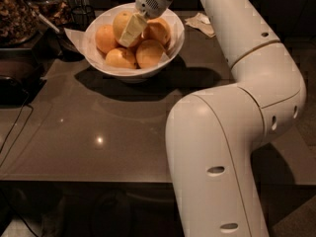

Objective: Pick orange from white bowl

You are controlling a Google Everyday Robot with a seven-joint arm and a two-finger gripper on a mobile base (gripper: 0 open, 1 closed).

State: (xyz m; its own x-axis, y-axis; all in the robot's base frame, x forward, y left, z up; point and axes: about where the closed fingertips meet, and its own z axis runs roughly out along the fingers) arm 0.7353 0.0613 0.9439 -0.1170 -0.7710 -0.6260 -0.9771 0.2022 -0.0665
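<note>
The white bowl stands at the back of the brown table. It holds the orange, a larger, duller yellow fruit at the top, along with several rounder, brighter oranges. My gripper reaches down from above into the bowl. It sits right on the right side of the orange and covers part of it. The orange still rests among the other fruit.
My arm's thick white links fill the front right. A crumpled paper lies behind the bowl on the right. A jar of nuts, a dark appliance and a cable stand at the left.
</note>
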